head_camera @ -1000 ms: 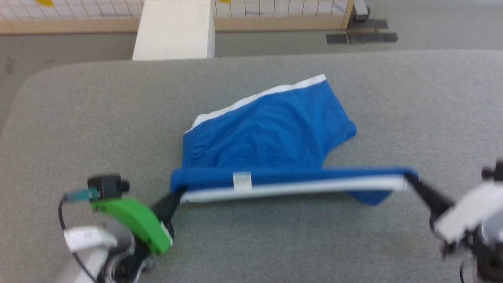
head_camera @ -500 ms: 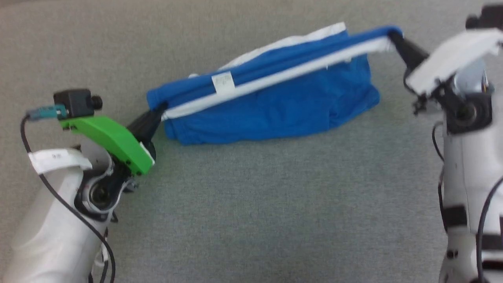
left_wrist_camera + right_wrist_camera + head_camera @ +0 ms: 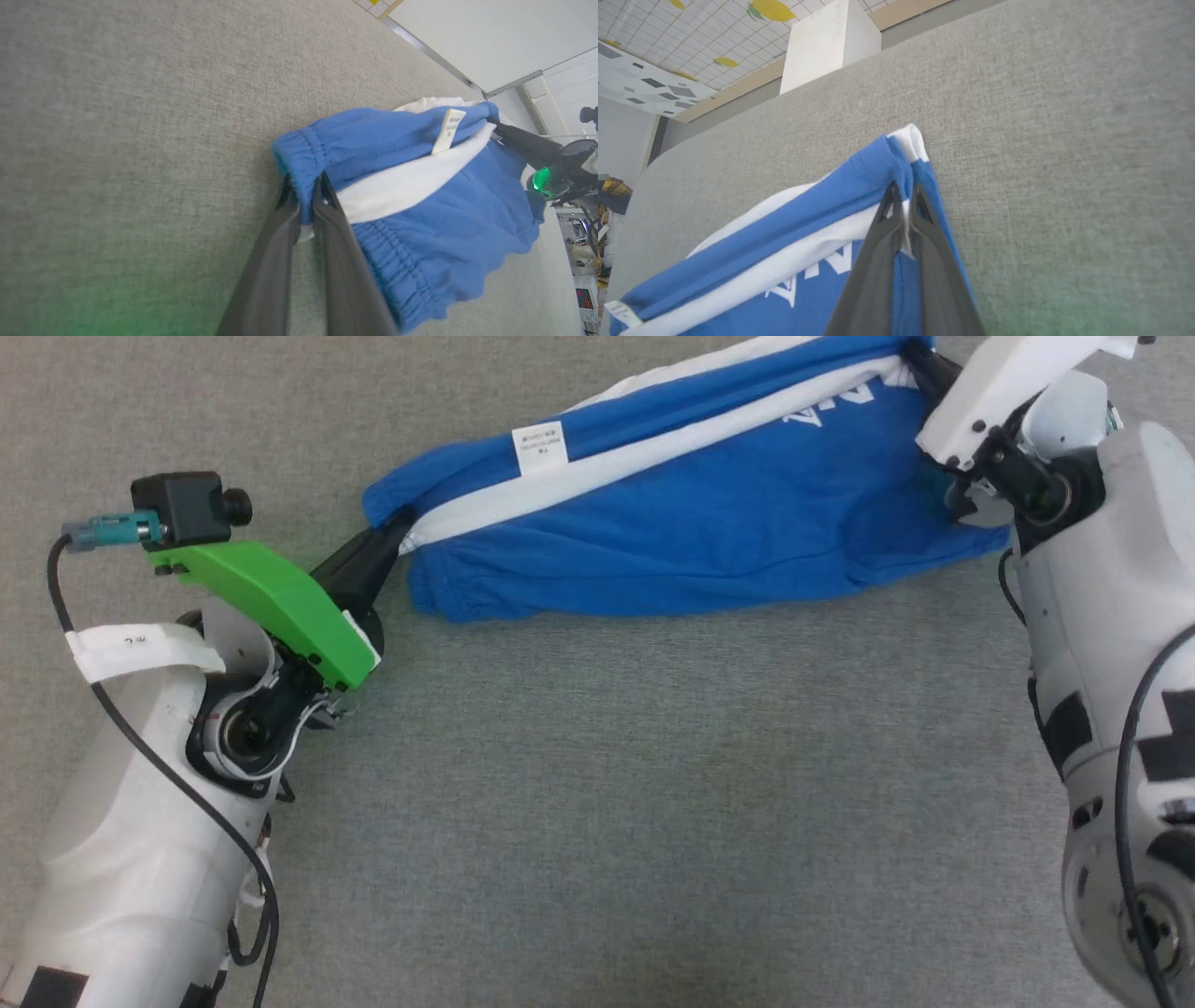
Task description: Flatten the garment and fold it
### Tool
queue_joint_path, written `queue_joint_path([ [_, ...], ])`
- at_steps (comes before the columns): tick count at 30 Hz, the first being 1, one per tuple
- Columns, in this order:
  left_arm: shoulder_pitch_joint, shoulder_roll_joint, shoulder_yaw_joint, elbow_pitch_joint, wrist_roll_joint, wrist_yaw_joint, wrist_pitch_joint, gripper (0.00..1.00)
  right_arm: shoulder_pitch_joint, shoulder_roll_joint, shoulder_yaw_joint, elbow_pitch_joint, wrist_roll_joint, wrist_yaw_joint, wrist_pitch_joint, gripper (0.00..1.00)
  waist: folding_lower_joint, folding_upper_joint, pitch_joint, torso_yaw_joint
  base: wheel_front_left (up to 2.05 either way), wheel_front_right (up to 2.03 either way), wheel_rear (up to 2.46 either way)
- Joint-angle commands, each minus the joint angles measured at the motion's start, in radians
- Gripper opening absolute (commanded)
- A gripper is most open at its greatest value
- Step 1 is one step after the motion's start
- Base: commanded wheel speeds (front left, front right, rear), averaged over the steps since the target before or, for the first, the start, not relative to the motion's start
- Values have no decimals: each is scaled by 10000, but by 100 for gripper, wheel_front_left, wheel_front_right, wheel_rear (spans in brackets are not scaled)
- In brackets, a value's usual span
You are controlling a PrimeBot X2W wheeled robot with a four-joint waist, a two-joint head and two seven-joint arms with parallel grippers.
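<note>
The grey cloth-covered desk (image 3: 597, 803) carries the garment (image 3: 709, 541), bright blue shorts stretched on a slant across its far part. Their side edge is pulled taut between two arms, and the legs sag below it, seemingly resting on the surface. The left gripper (image 3: 397, 527) is pinched tight on the gathered elastic corner at the lower-left end. The right gripper (image 3: 920, 364) is likewise clamped on the opposite corner, up at the right. A white band runs along the taut line, a small white tag (image 3: 540, 446) sits on the blue strip above it, and white lettering (image 3: 831, 406) shows near the right-hand end. The risk, as I judge it, lies in the thin hold. Each gripper has only a narrow bite of edge, so a harder pull to spread the shorts could slip a corner free and let them slump. Laying them down with the legs bunched underneath would trap creases.
</note>
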State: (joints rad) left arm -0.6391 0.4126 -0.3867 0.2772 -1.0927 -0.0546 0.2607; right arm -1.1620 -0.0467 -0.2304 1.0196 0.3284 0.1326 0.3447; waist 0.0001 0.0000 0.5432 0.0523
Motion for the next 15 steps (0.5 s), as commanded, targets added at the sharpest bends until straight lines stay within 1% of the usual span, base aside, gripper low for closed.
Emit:
queue_joint_path([
  [1,-62,-33,-8,201,-54,-25,-57,25,-345,-35,-54,348,-157,-19,-207,0,-1,0,99,112,0,0,0],
  [2,-89,-53,-10,228,-69,-45,-62,97,-482,-35,-67,581,-204,-19,-354,17,-1,0,84,115,0,0,0],
  [3,-119,-59,-21,249,-70,-79,-70,100,-642,-35,-74,862,-245,-19,-535,100,-1,0,42,110,0,0,0],
  [7,-161,-88,70,189,-126,-194,-270,100,-1105,-35,-99,1652,-387,-19,-1315,100,-1,0,-297,58,0,0,0],
  [10,-156,-65,236,9,-37,-226,-687,100,-1347,-35,-123,2027,-351,-19,-1930,100,-1,0,-732,0,0,0,0],
  [11,-152,-32,292,-81,76,-246,-921,100,-1380,-35,-109,2071,-348,-19,-2158,100,-1,0,-886,-20,0,0,0],
  [13,-104,44,495,-326,497,-267,-1780,100,-1410,-35,-89,2118,-281,-19,-2672,100,-1,0,-1206,-57,0,0,0],
  [15,83,269,502,-529,1423,-201,-2853,100,-1263,-35,127,2173,-431,-19,-2997,100,-1,0,-1563,-98,0,0,0],
])
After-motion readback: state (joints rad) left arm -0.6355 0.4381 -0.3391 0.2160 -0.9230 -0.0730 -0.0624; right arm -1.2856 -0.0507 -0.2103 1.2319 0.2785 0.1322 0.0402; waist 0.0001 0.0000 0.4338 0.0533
